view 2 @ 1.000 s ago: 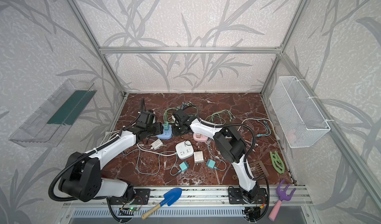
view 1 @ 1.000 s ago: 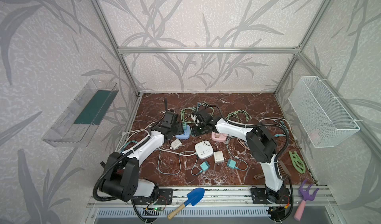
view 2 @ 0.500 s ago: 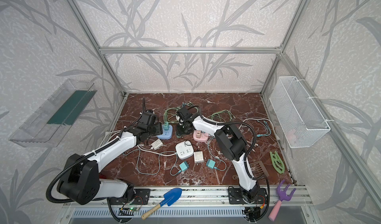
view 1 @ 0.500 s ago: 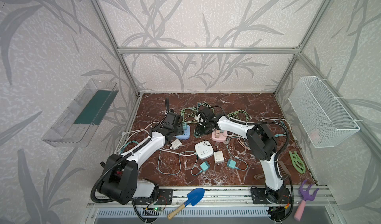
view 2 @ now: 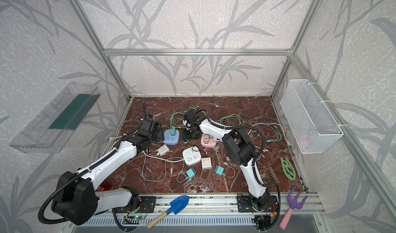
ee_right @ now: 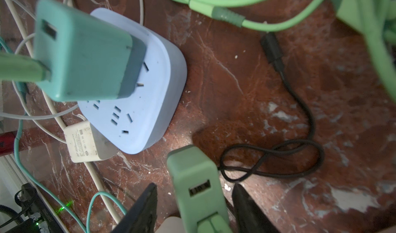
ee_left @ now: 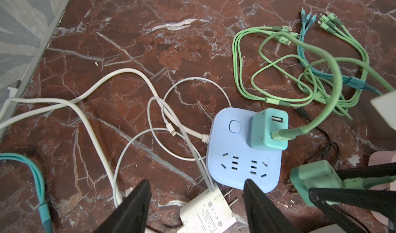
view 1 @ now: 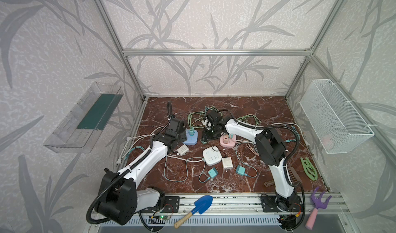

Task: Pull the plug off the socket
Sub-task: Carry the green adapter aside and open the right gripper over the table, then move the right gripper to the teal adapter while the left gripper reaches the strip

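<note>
A blue socket (view 1: 190, 139) (view 2: 170, 139) lies on the marble floor with a teal plug (ee_left: 267, 131) (ee_right: 85, 56) standing in its far corner, a green cable in the plug's port. My left gripper (ee_left: 197, 181) is open just in front of the socket, over a loose white charger (ee_left: 207, 210). My right gripper (ee_right: 195, 187) is open to the socket's right. A green plug (ee_right: 195, 174) (ee_left: 312, 178) sits on the floor between its fingers, with gaps on both sides.
A pink socket (view 1: 227, 141) holding plugs sits right of the green plug. A white socket (view 1: 212, 157) and loose chargers lie nearer the front. Green cables (ee_left: 300, 71) are tangled behind; a black cable (ee_right: 300, 135) loops beside the right gripper. White cords (ee_left: 85, 105) run left.
My right gripper came down toward the floor beside the blue socket and opened, letting go of the green plug. The left gripper shifted slightly and stayed open.
</note>
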